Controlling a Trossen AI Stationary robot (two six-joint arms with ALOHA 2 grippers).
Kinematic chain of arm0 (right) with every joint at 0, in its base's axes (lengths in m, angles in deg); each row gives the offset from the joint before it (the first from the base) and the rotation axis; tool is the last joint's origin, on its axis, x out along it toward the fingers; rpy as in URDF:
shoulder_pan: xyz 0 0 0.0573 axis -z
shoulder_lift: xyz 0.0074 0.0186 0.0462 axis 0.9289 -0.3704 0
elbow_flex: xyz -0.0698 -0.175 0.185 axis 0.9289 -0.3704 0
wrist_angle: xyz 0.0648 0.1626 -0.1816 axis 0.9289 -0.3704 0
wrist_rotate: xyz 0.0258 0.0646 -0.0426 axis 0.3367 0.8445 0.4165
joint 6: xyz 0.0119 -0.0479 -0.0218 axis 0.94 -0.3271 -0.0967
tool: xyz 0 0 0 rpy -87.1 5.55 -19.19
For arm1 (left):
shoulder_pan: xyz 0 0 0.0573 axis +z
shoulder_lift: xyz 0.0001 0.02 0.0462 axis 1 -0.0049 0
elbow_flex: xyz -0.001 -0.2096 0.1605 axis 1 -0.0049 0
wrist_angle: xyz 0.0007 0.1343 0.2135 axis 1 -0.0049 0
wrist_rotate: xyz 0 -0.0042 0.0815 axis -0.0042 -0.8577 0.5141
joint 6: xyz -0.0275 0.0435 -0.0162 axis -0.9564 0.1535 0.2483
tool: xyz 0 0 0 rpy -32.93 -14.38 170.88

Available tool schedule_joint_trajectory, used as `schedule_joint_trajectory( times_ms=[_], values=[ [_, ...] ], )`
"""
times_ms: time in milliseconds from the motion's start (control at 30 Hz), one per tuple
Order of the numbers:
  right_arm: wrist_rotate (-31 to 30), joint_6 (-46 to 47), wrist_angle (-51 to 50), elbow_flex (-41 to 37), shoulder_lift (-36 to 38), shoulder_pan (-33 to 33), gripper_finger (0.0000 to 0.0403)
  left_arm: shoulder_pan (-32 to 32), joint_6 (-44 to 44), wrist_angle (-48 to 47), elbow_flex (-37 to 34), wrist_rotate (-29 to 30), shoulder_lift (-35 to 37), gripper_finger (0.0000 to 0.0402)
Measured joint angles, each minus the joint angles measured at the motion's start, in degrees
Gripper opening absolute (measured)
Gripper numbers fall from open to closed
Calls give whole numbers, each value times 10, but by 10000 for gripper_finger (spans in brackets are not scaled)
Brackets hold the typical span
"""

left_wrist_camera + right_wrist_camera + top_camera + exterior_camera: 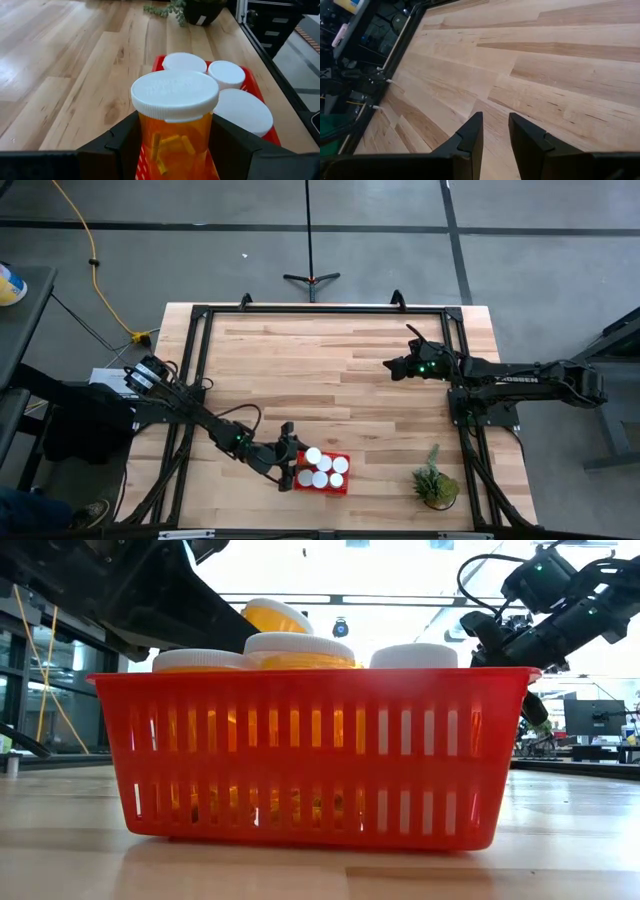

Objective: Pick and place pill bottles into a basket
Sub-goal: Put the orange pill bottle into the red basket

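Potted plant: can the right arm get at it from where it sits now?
Probably yes. The right gripper hangs over bare wood, holding nothing, and the table between it and the potted plant looks free; the basket sits off to the side.

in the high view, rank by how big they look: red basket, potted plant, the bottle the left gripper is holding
1. Basket, largest.
2. Potted plant, close to the basket in spread, so the top two are nearly alike.
3. Held pill bottle in the left gripper, clearly smallest.
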Motion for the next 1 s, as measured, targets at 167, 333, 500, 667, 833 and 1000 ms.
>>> schedule_joint_trajectory(
  times_ms=[167, 333, 500, 667, 833, 1000],
  values=[
    [0, 0, 0, 0, 0, 0, 84, 0, 0, -2, 0, 0, 0, 236],
    [0, 1, 0, 0, 0, 0, 84, 3, 0, -10, 0, 0, 0, 264],
    [-1, 1, 0, 0, 0, 0, 84, 11, 0, -17, 0, -7, 0, 305],
    [-1, 1, 0, 0, 0, 0, 84, 17, -2, -17, 0, -13, 0, 333],
    [-1, 0, 2, 0, 0, 0, 84, 19, -2, -11, 0, -18, 0, 343],
    [2, -27, 25, 0, 0, 0, 84, 19, -6, -5, 8, -33, 2, 321]
  ],
)
